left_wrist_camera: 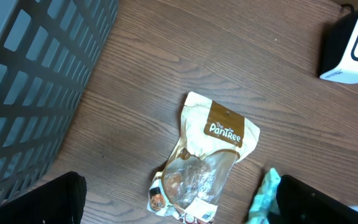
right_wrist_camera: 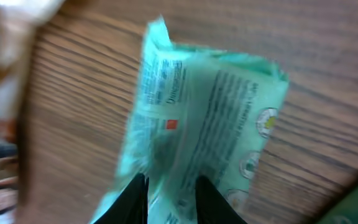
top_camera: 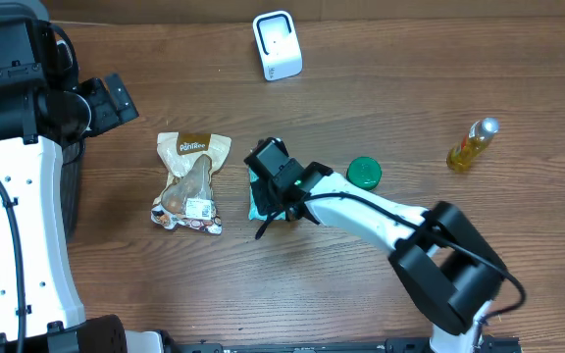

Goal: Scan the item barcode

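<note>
Right gripper (right_wrist_camera: 169, 186): my fingers (right_wrist_camera: 135, 199) stand a narrow gap apart, the teal packet (right_wrist_camera: 210, 106) flat on the table ahead, its near end running in between them (clamped or only straddled, I cannot tell). Left gripper (left_wrist_camera: 176, 186): fingers spread wide, holding nothing, packet well away from them.

Tan PanTree pouch (top_camera: 191, 182) flat on the wood table (top_camera: 381, 39) — green lid (top_camera: 364, 173) and yellow bottle (top_camera: 472, 145) well apart from it
</note>
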`<state>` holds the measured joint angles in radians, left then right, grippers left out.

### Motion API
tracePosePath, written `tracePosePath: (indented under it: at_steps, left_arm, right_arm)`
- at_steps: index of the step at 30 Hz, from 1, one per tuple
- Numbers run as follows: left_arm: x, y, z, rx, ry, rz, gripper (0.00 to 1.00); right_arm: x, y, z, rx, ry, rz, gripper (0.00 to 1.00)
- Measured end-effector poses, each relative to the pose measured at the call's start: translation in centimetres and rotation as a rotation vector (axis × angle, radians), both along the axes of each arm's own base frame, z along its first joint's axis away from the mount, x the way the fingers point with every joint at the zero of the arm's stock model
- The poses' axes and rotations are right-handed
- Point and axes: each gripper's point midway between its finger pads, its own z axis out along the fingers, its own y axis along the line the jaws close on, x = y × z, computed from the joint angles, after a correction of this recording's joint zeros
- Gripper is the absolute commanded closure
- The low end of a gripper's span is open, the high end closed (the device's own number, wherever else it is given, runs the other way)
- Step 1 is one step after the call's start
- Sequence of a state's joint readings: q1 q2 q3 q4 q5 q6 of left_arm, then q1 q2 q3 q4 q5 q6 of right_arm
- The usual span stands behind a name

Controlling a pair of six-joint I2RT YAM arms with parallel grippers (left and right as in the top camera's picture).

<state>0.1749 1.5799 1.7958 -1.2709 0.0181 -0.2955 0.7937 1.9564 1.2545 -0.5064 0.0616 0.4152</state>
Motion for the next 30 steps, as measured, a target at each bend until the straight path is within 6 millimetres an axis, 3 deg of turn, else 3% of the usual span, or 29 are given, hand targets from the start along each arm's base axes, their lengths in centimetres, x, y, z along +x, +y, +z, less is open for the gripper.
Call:
tracePosePath:
  at_steps: [5,14,20,25,30]
  left_arm:
    - [0.0,0.0,0.0,0.0,0.0,0.0,0.0]
    - [0.0,0.0,0.0,0.0,0.0,0.0,0.0]
    - [0.0,0.0,0.0,0.0,0.0,0.0,0.0]
    - [0.0,0.0,0.0,0.0,0.0,0.0,0.0]
    - [0.0,0.0,0.0,0.0,0.0,0.0,0.01]
  right_arm:
    - [0.0,0.4,-0.6,-0.002,0.01,0.003,0.52]
    - [-0.1,0.9,-0.3,-0.007,0.021,0.014,0.41]
    - [-0.3,0.1,0.7,-0.049,0.056,0.004,0.4]
    - [-1.6,-1.4,1.2,-0.099,0.104,0.002,0.41]
    - [-2.0,-0.9,1.1,-0.071,0.125,-0.006,0.46]
